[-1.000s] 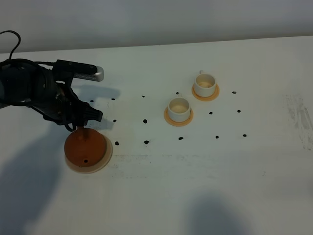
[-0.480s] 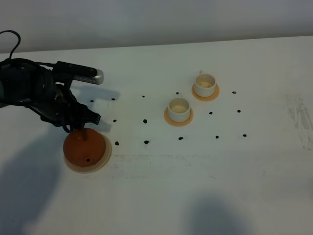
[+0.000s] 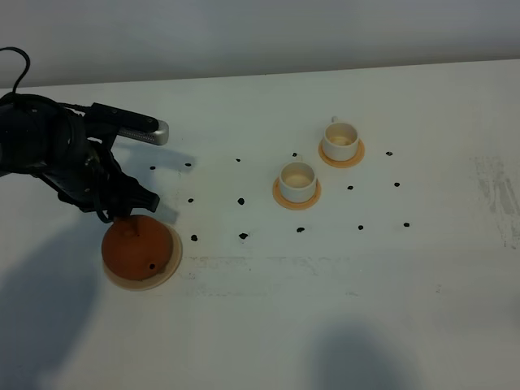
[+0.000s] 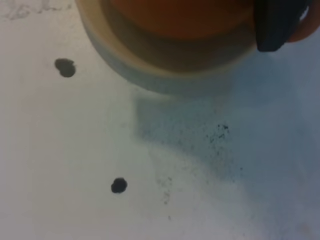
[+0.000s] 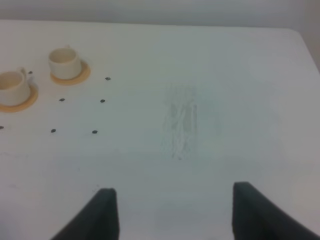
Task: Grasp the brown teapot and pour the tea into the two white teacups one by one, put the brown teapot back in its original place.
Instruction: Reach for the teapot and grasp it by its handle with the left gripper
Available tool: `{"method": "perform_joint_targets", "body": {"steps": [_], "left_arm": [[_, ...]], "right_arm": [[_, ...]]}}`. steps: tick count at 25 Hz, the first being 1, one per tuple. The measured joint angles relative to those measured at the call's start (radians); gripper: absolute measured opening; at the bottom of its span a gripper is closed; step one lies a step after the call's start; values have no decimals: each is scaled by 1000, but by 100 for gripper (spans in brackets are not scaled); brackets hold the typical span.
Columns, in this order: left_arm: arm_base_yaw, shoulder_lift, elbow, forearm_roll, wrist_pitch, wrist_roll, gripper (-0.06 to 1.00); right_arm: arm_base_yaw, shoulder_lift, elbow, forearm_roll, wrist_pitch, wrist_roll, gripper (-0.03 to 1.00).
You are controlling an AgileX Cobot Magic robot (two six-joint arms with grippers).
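The white table is seen mostly bare. The left gripper is held low at the far side of the brown teapot. Its jaws are set wide. In the wrist view one dark finger is seen just beside the loop handle, w/ nothing clamped as far as can be told. The right gripper is seen well apart over bare table, jaws spread, nothing between them.

The teapot is seated upright on the beige disc, i.e. at its original place. Its inside can't be seen.

The nearer teacup and the farther teacup are each set on an orange-tan coaster, near each other and well apart from the pot. A pale yellowish tint is noted inside both. Whether it is tea or just glaze can't be settled.

Progress is judged two ways. If the tint is tea, pouring and return are done and only the arm's retreat is left. If not, grasp, both pours and return are all left.

Small black dots are scattered between pot and cups.
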Motion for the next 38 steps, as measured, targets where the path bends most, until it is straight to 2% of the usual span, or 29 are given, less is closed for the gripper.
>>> {"method": "perform_joint_targets", "body": {"steps": [17,38], "left_arm": [[0,0,1,113,22,13,46],[0,-40,2,130,90,55,46]], "right_arm": [[0,0,0,0,0,0,48],[0,0,0,0,0,0,48]]}}
